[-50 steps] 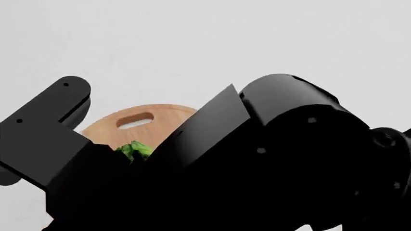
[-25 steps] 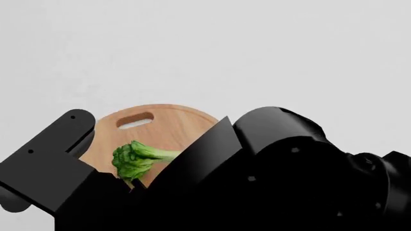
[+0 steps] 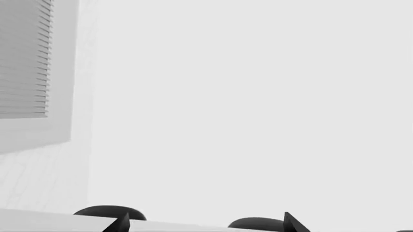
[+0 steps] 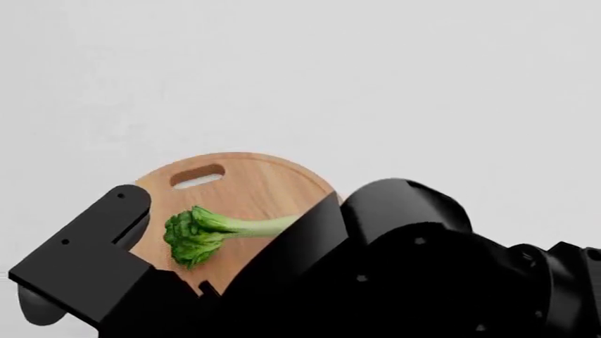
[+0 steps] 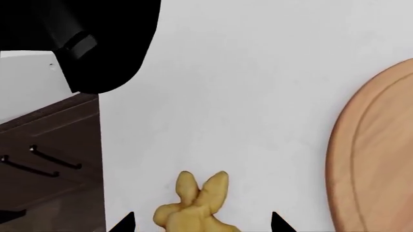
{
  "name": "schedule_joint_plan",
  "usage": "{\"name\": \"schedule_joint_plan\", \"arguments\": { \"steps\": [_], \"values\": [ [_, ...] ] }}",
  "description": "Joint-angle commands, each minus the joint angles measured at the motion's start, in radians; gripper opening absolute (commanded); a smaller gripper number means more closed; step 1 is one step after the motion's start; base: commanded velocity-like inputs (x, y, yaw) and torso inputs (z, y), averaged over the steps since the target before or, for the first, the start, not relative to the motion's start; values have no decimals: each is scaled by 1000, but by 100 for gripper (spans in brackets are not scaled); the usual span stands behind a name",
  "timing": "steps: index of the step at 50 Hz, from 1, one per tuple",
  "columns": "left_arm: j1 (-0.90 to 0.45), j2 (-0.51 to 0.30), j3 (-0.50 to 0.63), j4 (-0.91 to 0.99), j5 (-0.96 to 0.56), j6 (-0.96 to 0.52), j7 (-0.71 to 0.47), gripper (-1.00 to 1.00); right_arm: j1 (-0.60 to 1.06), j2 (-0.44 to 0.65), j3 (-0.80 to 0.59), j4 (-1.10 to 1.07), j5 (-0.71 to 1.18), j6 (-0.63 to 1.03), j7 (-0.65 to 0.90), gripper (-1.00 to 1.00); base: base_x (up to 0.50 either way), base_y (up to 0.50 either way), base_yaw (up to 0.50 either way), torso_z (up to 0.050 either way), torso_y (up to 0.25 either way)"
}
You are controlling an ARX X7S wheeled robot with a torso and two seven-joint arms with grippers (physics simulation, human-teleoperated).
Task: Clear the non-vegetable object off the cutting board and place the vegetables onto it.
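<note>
The right arm (image 4: 413,267) hides the cutting board's (image 4: 253,183) near edge and the broccoli's (image 4: 216,232) stalk end

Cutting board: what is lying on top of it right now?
A piece of broccoli lies on the cutting board; no muffin shows. The arms hide the board's near part. The ginger root lies off it.

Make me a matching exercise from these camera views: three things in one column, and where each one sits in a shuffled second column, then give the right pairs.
Things:
1. broccoli
2. ginger root
3. cutting board

Places:
A. on the white counter beside the board, between the right gripper's fingers in the right wrist view
B. flat on the white counter, handle slot toward the far side in the head view
C. lying on the board, frilly top toward the robot's left, stalk running under the black right arm

Pairs: 1-C, 2-A, 3-B
</note>
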Motion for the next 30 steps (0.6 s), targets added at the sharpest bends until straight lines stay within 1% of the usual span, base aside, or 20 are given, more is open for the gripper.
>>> {"name": "schedule_joint_plan", "arguments": {
  "steps": [1, 30],
  "values": [
    [4, 1, 4, -5, 3, 7, -2, 100, -30, 0, -8, 23, -48, 9, -46, 100, 0, 0, 0, 0, 0],
    [3, -3, 6, -21, 4, 17, -2, 100, -91, -13, -24, 63, -129, 9, -148, 100, 0, 0, 0, 0, 0]
  ]
}}
